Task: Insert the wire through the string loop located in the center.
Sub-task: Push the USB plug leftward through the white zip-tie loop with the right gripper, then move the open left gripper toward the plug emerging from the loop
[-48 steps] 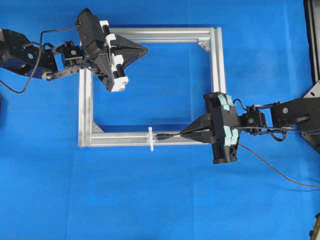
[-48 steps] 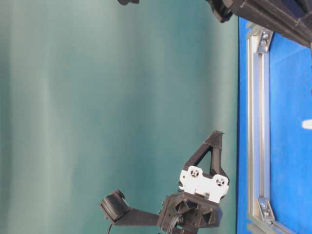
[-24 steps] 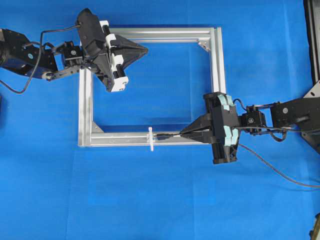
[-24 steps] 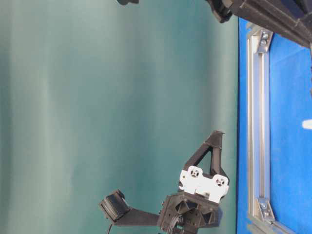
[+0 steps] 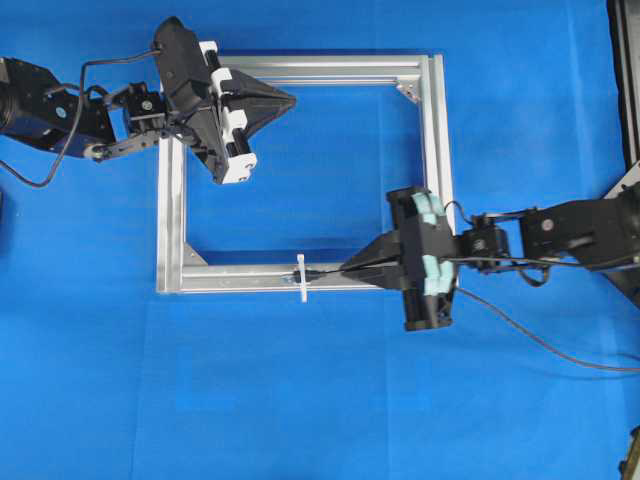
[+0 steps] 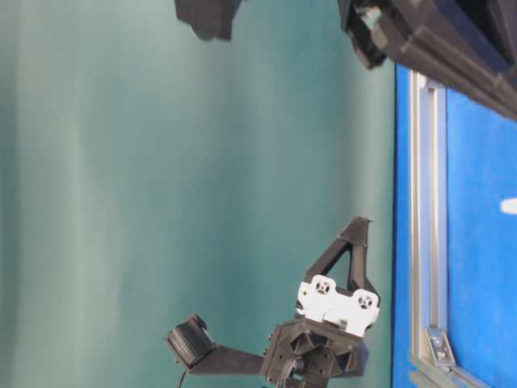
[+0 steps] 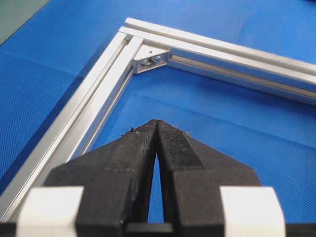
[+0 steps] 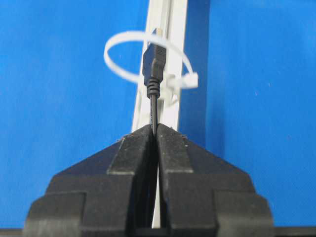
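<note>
The wire [image 8: 154,106] is pinched just behind its plug by the right gripper [image 8: 154,129], jaws pressed onto it, so that a short stiff end sticks out and can be aimed. In the wrist view the plug tip sits at the mouth of the string loop [image 8: 148,57]; whether it is already through cannot be told. The loop is tied upright at the middle of the frame [image 5: 240,277]'s near rail, which keeps it open. The left gripper [image 7: 156,123] is pressed together, empty, parked over the frame's far left corner, probably to stay clear. No readable writing or brand is seen.
</note>
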`<control>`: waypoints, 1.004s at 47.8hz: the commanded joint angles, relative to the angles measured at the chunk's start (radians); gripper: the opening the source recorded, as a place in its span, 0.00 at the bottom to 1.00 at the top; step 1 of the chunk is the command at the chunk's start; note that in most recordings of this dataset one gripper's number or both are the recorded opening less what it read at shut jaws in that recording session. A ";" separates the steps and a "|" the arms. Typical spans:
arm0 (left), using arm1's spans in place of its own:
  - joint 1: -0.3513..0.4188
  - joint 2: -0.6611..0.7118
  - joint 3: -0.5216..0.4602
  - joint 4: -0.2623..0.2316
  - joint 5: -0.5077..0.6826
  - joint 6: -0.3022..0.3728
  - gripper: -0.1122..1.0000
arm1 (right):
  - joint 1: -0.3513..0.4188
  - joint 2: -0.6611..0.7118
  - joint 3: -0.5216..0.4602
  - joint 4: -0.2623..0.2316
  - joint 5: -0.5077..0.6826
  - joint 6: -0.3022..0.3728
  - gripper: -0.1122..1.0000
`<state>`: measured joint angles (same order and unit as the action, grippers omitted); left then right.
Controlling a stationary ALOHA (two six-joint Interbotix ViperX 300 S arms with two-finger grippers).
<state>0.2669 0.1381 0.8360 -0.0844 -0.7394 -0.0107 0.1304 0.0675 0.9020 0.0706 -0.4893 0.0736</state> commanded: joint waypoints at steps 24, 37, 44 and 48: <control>-0.002 -0.031 -0.008 0.003 -0.006 0.005 0.10 | -0.003 0.086 -0.137 0.003 -0.003 0.000 0.07; -0.002 -0.031 -0.008 0.003 -0.005 0.003 0.10 | -0.003 0.084 -0.135 0.002 -0.003 0.000 0.07; -0.008 -0.029 -0.008 0.003 -0.006 0.003 0.10 | -0.003 0.084 -0.135 0.003 -0.003 0.000 0.07; -0.015 -0.029 -0.008 0.003 -0.006 0.003 0.10 | -0.003 0.086 -0.135 0.003 -0.003 0.000 0.07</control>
<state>0.2623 0.1381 0.8345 -0.0844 -0.7394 -0.0077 0.1289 0.1657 0.7839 0.0706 -0.4878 0.0736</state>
